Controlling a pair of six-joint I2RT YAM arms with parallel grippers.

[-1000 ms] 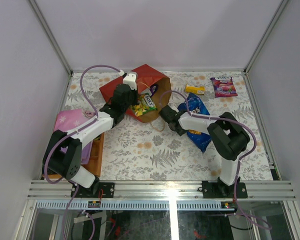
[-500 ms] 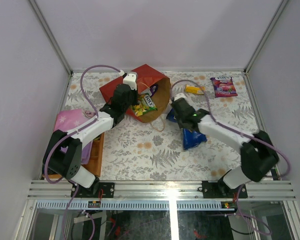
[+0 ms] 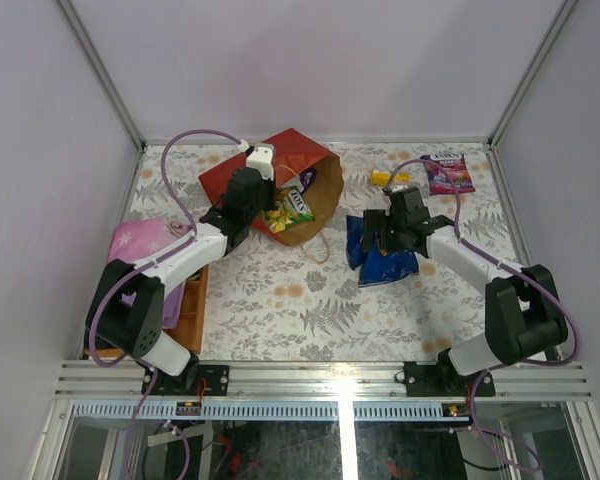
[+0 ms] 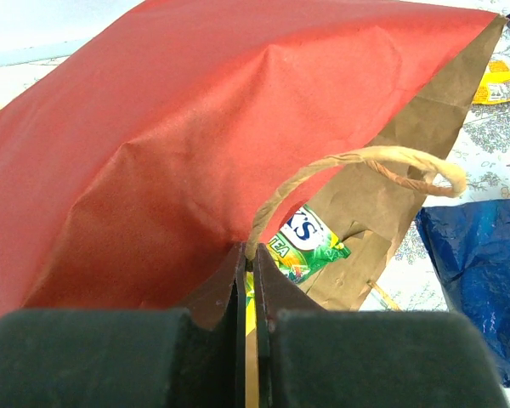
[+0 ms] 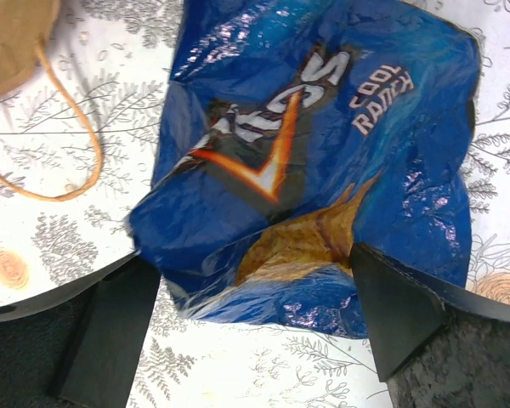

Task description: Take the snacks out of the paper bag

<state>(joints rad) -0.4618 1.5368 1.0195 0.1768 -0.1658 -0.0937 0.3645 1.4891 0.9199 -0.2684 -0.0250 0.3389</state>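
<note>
The paper bag [image 3: 280, 162] lies on its side, red outside, brown inside, mouth facing right. My left gripper [image 3: 261, 190] is shut on its upper rim where the cord handle [image 4: 365, 161] starts, seen close up at the left gripper [image 4: 249, 265]. Inside the paper bag [image 4: 195, 136] lie a green-yellow packet [image 3: 289, 208] and a purple one [image 3: 307, 180]. The blue Doritos bag [image 3: 382, 260] lies on the table right of the mouth. My right gripper [image 5: 251, 268] hovers open over the Doritos bag [image 5: 323, 127], fingers apart from it. A yellow packet [image 3: 382, 179] and a purple packet [image 3: 446, 173] lie at the back right.
A flat pink-purple item with stars [image 3: 140, 243] rests on a wooden tray [image 3: 193, 300] at the left edge. The bag's lower handle [image 5: 68, 144] loops across the floral tablecloth. Walls close in the table at the back and sides.
My right gripper was shut on the Doritos bag, rose a little, and has now opened and let it go on the table. The left gripper has held still on the paper bag.
</note>
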